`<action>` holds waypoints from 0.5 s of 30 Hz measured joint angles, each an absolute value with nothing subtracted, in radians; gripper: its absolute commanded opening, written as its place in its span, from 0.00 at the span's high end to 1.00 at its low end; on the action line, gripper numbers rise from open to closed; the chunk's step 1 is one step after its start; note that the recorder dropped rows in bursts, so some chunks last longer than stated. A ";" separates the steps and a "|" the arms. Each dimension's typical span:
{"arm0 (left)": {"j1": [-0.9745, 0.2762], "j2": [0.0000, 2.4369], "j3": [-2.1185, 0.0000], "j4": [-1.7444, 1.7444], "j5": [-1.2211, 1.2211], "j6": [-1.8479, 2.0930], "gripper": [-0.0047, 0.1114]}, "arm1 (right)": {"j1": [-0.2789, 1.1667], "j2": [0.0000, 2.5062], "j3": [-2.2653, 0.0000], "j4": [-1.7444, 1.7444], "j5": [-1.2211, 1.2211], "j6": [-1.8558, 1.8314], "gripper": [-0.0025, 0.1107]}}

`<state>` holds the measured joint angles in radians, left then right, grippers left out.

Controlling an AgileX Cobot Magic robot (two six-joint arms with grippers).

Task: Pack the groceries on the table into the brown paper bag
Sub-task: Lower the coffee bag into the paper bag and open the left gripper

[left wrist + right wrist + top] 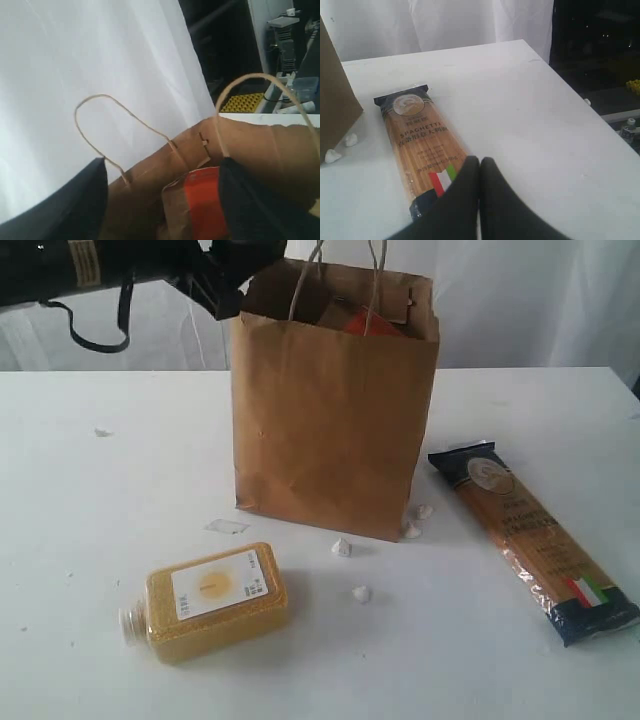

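The brown paper bag (330, 430) stands upright at the middle back of the table (80, 540). The brown pouch with orange label (365, 320) pokes up inside its rim. My left gripper (235, 275) hovers at the bag's upper left rim. In the left wrist view, the left gripper (164, 167) is open, its jaws wide apart over the bag (260, 145) and the pouch (200, 205). The yellow grain bottle (210, 600) lies on its side at the front left. At the right lies the long spaghetti packet (530, 540). My right gripper (479, 161) is shut and empty above that packet's (420, 145) near end. Tin, carton and jar are out of view.
Small white crumbs (342, 547) are scattered in front of the bag, with two more (332, 156) by its corner. A scrap of clear film (226, 526) lies left of the bag. The table's right edge (570, 85) drops off beyond the spaghetti packet.
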<state>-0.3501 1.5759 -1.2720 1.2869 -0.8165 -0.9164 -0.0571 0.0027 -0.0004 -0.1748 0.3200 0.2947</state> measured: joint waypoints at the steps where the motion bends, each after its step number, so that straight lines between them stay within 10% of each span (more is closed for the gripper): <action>1: -0.350 1.561 -1.272 1.287 -0.801 -0.916 0.39 | -0.057 0.003 0.000 -0.175 0.320 0.295 0.98; 15: -0.350 1.323 -1.272 1.296 -0.542 -0.921 0.40 | -0.057 0.003 0.000 -0.175 0.320 0.295 0.98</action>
